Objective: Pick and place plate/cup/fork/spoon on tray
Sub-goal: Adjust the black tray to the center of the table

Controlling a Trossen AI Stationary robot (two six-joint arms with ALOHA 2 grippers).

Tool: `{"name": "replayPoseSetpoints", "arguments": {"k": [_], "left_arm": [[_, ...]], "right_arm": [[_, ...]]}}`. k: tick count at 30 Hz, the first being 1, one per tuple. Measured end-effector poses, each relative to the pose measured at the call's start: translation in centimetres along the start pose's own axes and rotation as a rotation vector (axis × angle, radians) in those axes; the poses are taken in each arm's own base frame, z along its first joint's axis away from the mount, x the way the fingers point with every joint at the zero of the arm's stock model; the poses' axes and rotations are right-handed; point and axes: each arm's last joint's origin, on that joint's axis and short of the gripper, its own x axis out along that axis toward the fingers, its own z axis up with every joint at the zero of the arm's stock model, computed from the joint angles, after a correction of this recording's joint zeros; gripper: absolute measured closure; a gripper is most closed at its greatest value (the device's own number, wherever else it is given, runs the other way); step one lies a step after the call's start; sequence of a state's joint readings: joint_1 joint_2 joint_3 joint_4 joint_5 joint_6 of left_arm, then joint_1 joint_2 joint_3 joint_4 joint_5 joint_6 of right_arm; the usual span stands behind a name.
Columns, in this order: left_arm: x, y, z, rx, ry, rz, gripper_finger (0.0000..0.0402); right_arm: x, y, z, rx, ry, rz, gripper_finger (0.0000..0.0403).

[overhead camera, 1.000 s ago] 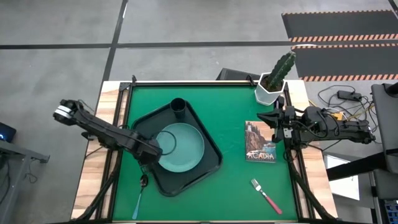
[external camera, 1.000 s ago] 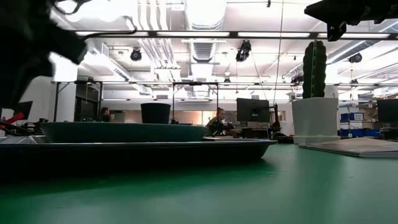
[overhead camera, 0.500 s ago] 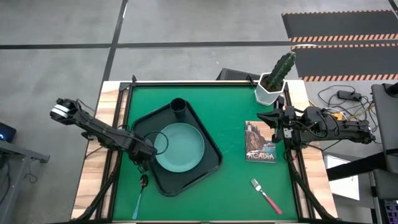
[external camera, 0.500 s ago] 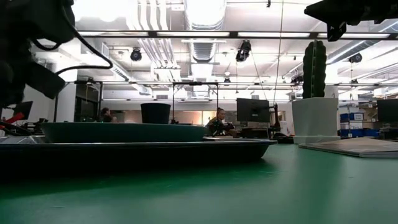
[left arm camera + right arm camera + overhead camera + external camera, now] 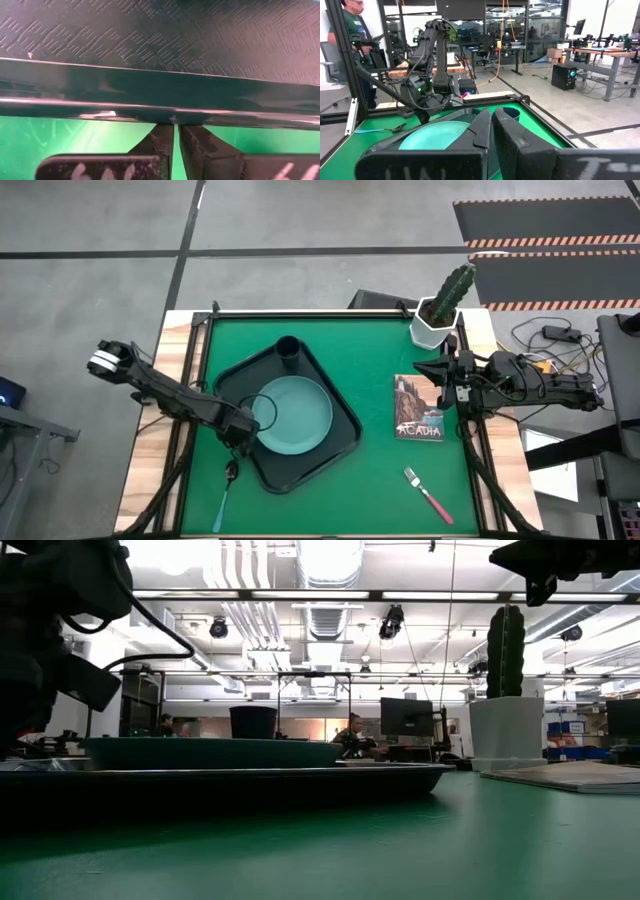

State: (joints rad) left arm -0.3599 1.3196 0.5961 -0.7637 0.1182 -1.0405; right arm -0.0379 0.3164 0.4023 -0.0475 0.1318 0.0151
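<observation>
The dark tray [image 5: 352, 432] lies on the green table left of centre. The teal plate [image 5: 295, 415] rests flat in it, and the dark cup [image 5: 288, 352] stands upright in its far corner. The blue-handled spoon [image 5: 226, 485] lies on the table by the tray's near left side. The red-handled fork [image 5: 428, 494] lies near the table's near right corner. My left gripper [image 5: 240, 445] is shut, low at the tray's left near rim. My right gripper [image 5: 443, 375] is shut and empty, above the table's right side. My left gripper has its shut fingertips [image 5: 165, 134] against the outer side of the tray's rim [image 5: 170, 107] on the tray's left near side. The fingers point almost straight down. The tray lies flat on the table.
A picture book [image 5: 418, 420] lies right of the tray, under my right gripper. A white pot with a cactus [image 5: 437, 320] stands at the far right corner. A person stands beyond the table's left side in the right wrist view [image 5: 350, 30].
My left gripper has gone from over the plate's left rim down and toward the near edge to the tray's rim. The tray, with plate and cup, has slid slightly toward the table's right edge.
</observation>
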Motion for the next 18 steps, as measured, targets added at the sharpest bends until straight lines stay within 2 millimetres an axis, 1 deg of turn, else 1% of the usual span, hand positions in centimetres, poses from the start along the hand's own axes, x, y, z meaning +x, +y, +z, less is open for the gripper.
{"name": "replayPoseSetpoints", "arguments": {"k": [9, 14, 18], "left_arm": [[-0.1, 0.1, 1.6, -0.047, -0.107, -0.025, 0.0393], [-0.2, 0.1, 2.6, -0.049, -0.235, -0.019, 0.0393], [-0.5, -0.4, 3.7, -0.026, -0.356, -0.055, 0.0393]], "right_arm": [[0.0, 0.0, 0.0, -0.007, 0.0, 0.0, 0.0394], [0.0, 0.0, 0.0, -0.007, 0.0, 0.0, 0.0394], [0.0, 0.0, 0.0, -0.007, 0.0, 0.0, 0.0394]]}}
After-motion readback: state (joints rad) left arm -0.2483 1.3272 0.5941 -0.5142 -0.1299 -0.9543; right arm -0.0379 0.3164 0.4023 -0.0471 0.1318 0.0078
